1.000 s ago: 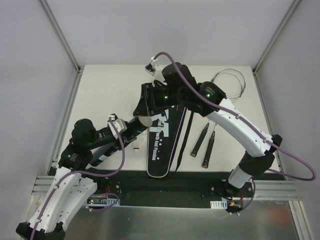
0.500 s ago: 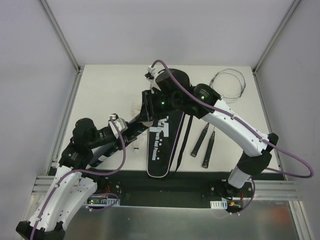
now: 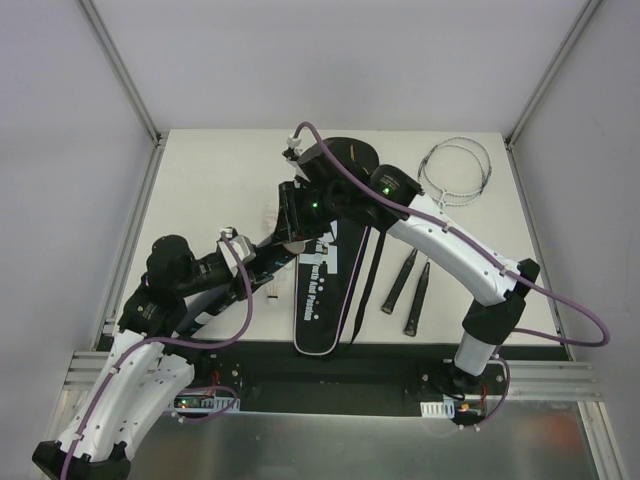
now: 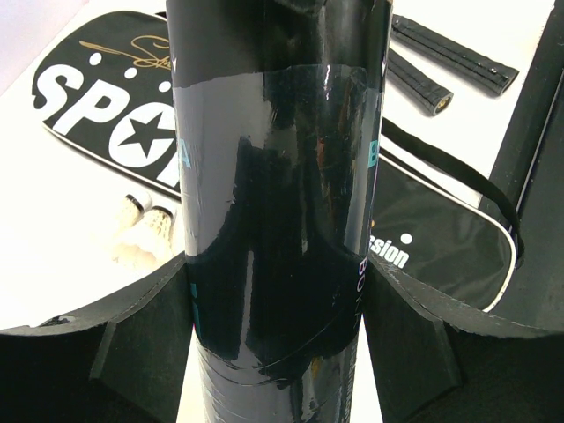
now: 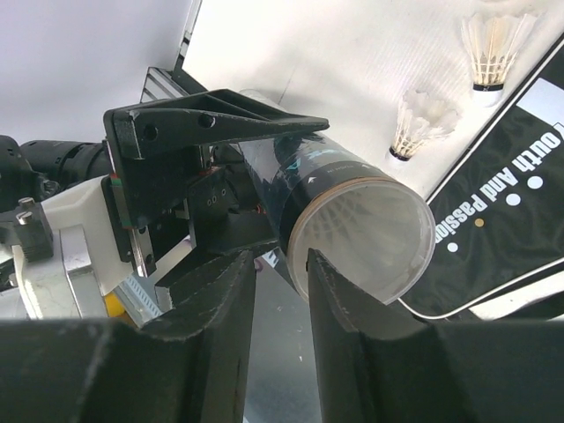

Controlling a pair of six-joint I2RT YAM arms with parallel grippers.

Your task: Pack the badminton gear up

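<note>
My left gripper [image 3: 262,258] is shut on the long black tube [image 4: 278,176] and holds it tilted above the table, open end up and to the right [image 3: 290,245]. In the right wrist view the tube's mouth [image 5: 361,238] shows a white shuttlecock inside. My right gripper [image 5: 280,264] hovers just beside that rim, its jaws a narrow gap apart with nothing between them. Two shuttlecocks [image 5: 419,123] lie on the table beside the black SPORT bag [image 3: 330,275]; they also show in the left wrist view [image 4: 145,227]. Two rackets [image 3: 410,285] lie right of the bag.
The racket heads [image 3: 455,170] reach the table's back right corner. The bag's strap [image 4: 458,181] loops over the table near the racket handles [image 4: 449,57]. A small white object [image 3: 274,292] lies left of the bag's near end. Grey walls enclose the table.
My right arm has swung left and brought its gripper closer over the tube's mouth. The left arm and the tube have hardly moved.
</note>
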